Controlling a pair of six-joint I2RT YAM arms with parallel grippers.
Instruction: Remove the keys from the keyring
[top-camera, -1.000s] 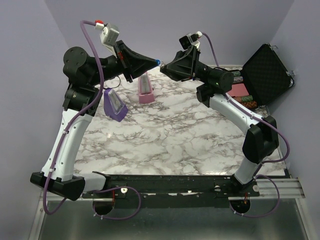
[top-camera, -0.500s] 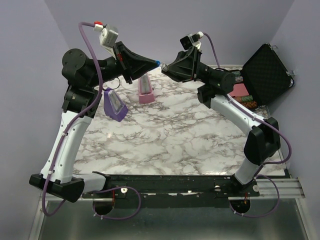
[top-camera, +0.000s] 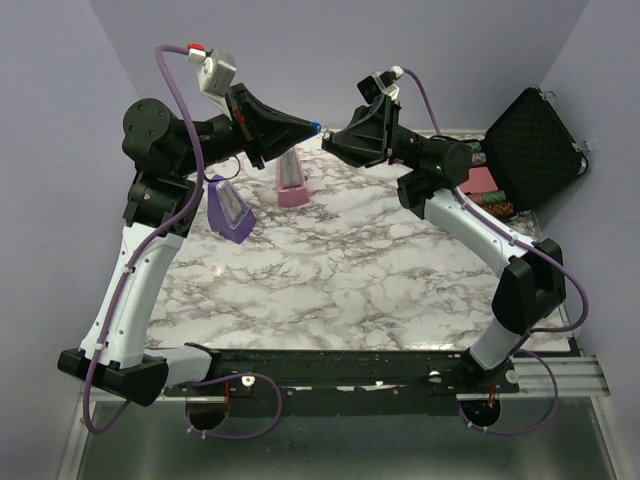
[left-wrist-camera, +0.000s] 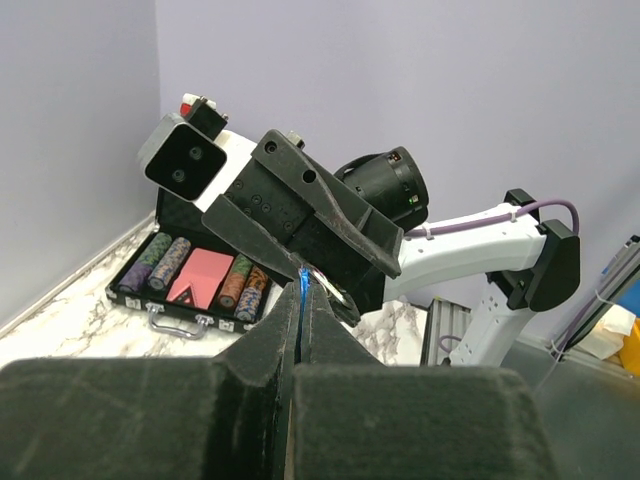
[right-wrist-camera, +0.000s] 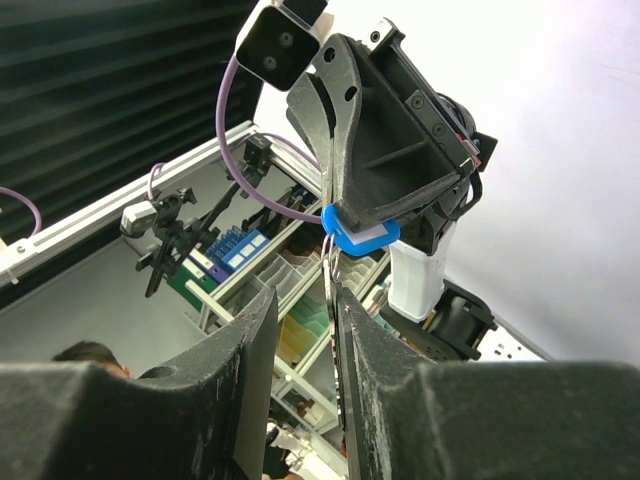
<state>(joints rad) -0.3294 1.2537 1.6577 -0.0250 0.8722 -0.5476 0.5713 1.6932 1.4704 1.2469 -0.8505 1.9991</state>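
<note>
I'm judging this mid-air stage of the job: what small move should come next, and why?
Probably close the right gripper on the keys: the left gripper is shut on the keyring's blue tag, and the keys lie between the right gripper's fingers, so separating afterwards may work a key off.

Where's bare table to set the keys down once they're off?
Best: the wide bare marble, from the near edge up to the purple wedge and pink wedge. Crowded: back left around the wedges, back right by the case. The keys are held aloft over back centre.
</note>
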